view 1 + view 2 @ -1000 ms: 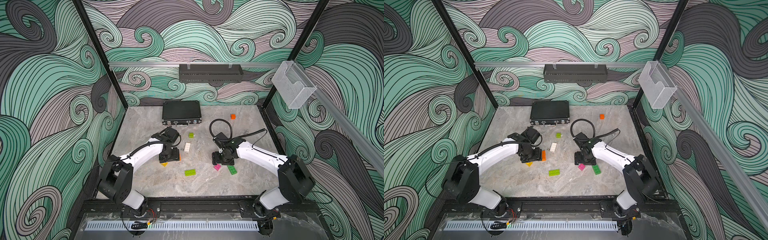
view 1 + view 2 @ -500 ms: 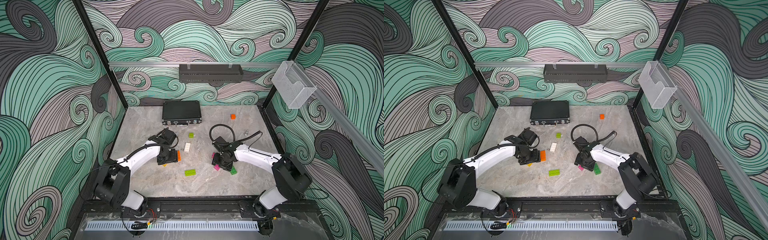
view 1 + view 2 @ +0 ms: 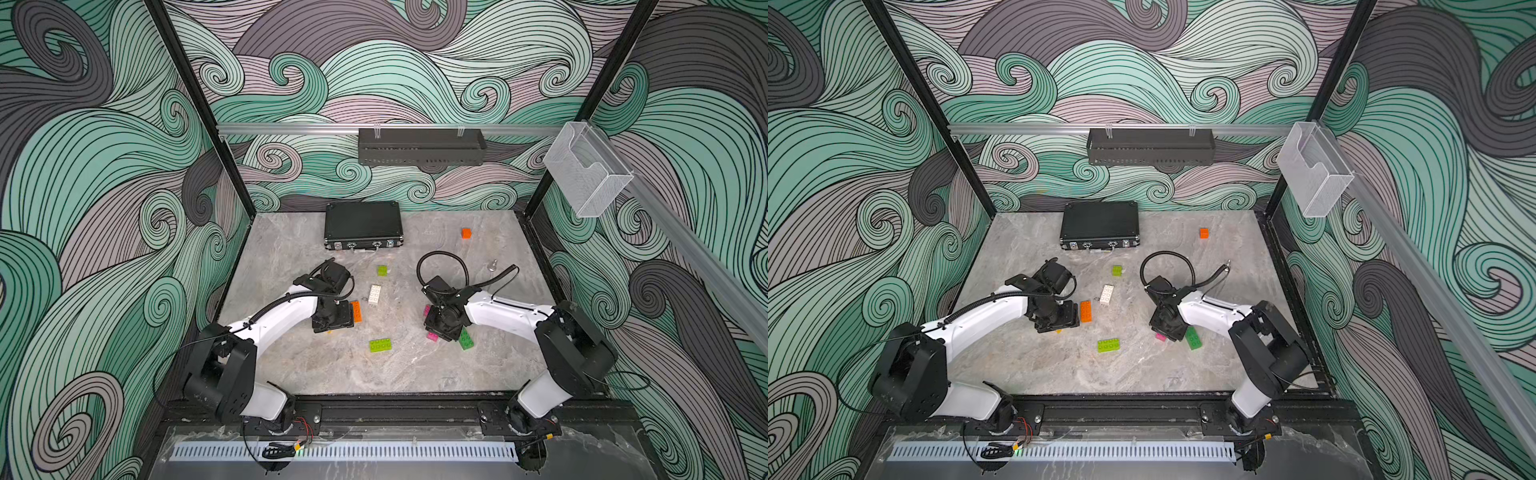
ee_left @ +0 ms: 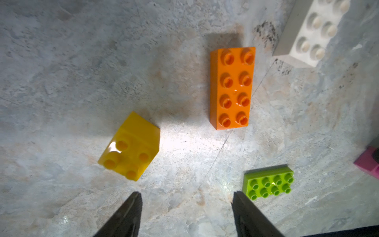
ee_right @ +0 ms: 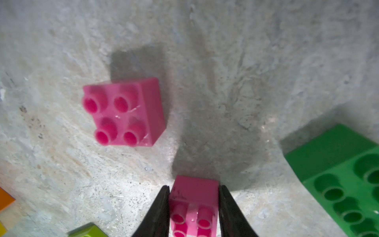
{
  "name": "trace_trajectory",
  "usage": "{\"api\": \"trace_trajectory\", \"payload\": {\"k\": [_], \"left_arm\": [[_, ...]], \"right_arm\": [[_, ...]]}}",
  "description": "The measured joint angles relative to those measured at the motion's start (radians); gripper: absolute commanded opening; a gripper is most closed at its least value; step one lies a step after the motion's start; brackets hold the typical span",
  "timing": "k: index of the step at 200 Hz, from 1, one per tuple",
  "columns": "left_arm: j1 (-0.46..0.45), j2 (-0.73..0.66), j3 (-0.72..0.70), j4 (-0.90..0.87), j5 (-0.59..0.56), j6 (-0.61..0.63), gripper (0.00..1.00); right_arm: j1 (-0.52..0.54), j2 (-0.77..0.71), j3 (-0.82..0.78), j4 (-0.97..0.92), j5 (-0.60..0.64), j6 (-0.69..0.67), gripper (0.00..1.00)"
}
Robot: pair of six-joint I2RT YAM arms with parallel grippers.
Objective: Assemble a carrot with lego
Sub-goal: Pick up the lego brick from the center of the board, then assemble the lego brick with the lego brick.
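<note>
A: Entry: right gripper [image 5: 193, 189], jaws clamped on pink brick [image 5: 193, 205], four o'clock of table [image 3: 415, 374] centre. Also left gripper [image 4: 185, 197]: jaws apart, empty, over yellow brick [image 4: 131, 146].

B: Handling: lift straight, studs level, clear of green brick [image 3: 465, 338] at its four o'clock. No carrot built yet.

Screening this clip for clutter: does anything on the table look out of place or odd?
A small silvery part, perhaps a bolt, lies loose on the table near the black cable; it is no brick. Otherwise only scattered bricks, none stacked, and a black case at the back.
</note>
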Motion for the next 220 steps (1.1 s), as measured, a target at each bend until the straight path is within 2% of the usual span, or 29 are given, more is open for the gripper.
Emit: {"api": "trace_trajectory", "payload": {"k": [16,32,54,79,147,180,220], "left_arm": [[0.002,-0.011,0.0,0.001,0.0,0.0,0.71],[0.003,-0.013,0.0,0.001,0.0,0.0,0.71],[0.008,-0.019,-0.011,0.002,0.0,0.0,0.71],[0.018,-0.03,-0.034,0.011,0.005,0.0,0.71],[0.068,-0.095,-0.14,0.061,0.085,-0.015,0.71],[0.085,-0.116,-0.156,0.074,0.105,-0.022,0.71],[0.093,-0.117,-0.16,0.077,0.113,-0.023,0.71]], "right_arm": [[0.005,0.0,0.0,0.001,0.001,0.0,0.34],[0.01,0.0,0.003,-0.003,0.004,-0.011,0.17],[0.02,0.005,0.014,-0.01,0.005,-0.027,0.1],[0.055,0.031,0.079,-0.053,0.013,-0.097,0.1],[0.254,0.139,0.317,-0.093,0.024,-0.345,0.08],[0.303,0.187,0.346,-0.115,0.025,-0.396,0.08],[0.311,0.215,0.36,-0.133,0.025,-0.424,0.08]]}}
